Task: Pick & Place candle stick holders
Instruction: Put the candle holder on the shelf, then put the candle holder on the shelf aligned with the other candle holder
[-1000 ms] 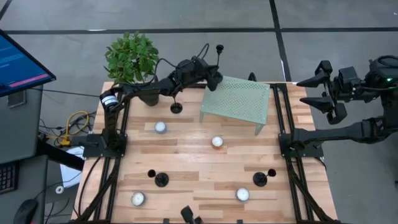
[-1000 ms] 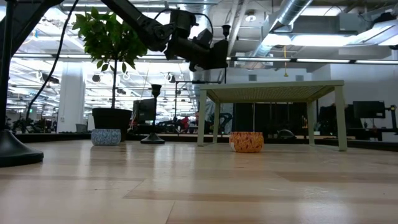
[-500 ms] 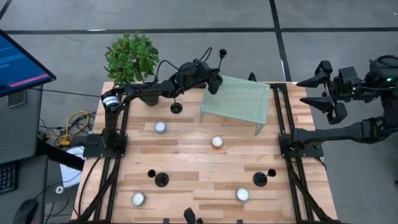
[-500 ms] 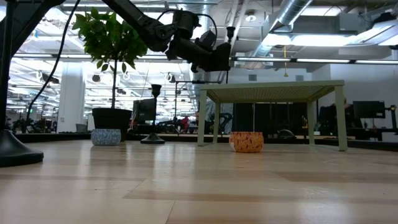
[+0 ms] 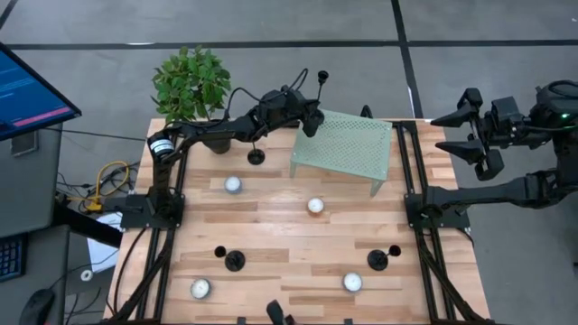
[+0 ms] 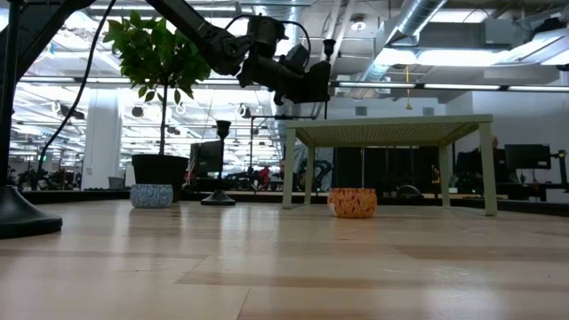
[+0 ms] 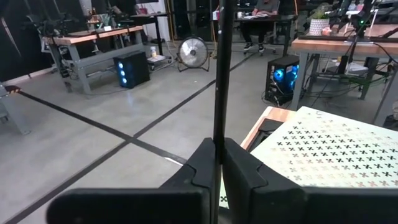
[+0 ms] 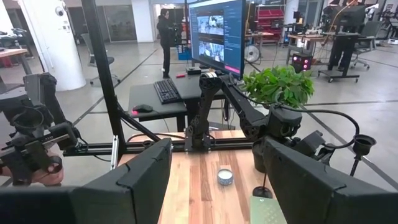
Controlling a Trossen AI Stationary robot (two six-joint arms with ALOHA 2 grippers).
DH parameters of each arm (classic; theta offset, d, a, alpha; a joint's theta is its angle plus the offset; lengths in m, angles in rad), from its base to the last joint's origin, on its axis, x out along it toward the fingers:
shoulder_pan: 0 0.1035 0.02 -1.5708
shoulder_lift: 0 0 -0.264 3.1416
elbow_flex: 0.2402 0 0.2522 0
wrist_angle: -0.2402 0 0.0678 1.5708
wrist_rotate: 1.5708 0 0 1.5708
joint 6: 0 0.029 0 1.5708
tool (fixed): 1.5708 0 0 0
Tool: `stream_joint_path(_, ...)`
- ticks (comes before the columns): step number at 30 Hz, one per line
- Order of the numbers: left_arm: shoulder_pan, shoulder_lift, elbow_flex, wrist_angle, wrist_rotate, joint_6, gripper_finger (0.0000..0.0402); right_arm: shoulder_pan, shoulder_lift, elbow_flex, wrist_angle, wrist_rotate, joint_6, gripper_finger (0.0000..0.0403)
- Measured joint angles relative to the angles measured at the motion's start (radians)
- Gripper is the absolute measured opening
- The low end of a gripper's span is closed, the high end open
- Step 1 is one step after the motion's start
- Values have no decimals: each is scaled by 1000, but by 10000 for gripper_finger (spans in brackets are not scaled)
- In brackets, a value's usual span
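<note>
My left gripper [image 5: 310,122] is shut on a black candlestick [image 5: 321,77] standing on the left end of a green mesh stand [image 5: 343,144]. Its small cup [image 6: 329,44] stands above the gripper [image 6: 311,89]; its base is hidden. Another candlestick [image 5: 256,155] stands on its disc base left of the stand. Two more stand near the front, one on the left [image 5: 233,260] and one on the right [image 5: 379,260]. My right gripper [image 5: 471,135] is open and empty beyond the table's right edge. My left gripper pinches the candlestick's thin stem [image 7: 218,134] between its two fingers [image 7: 239,168], on the stem's lower part. The fingers are about level, come from the table's left and lie across the stem. The candlestick stands upright, its base down on the stand.
A potted plant [image 5: 191,86] stands at the far left corner. Several tealights lie on the wood, among them one left of middle [image 5: 233,184], one below the stand [image 5: 315,206] and one at the front right [image 5: 352,282]. A monitor [image 5: 27,90] is off the table's left.
My left gripper has gone a little toward the table's right edge, over the green stand, carrying the candlestick upright; it has then kept still.
</note>
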Motion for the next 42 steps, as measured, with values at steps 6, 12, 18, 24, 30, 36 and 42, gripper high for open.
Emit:
stream_joint_path(6, 6, 0, 0, -8, -1, 1, 43, 0, 0, 0, -4, 0, 0, 244)
stream_joint_path(12, 6, 2, 0, -6, 12, 1, 102, 0, 0, 0, -5, 0, 0, 244)
stream_joint_path(18, 3, -7, 0, -24, 18, 7, 173, 0, 0, 0, -11, 8, 5, 244)
stream_joint_path(24, -9, -110, -1, -172, -27, 85, 240, 0, 6, 1, -60, 124, 20, 244)
stream_joint_path(30, -33, -270, -1, -357, -69, 92, 269, 0, 83, 1, -347, 284, 110, 244)
stream_joint_path(36, -75, -434, -1, -439, -77, 92, 264, 11, 149, -73, -504, 184, 272, 244)
stream_joint_path(42, -166, -566, -1, -494, -124, 141, 254, 91, 87, -235, -512, 103, 449, 244)
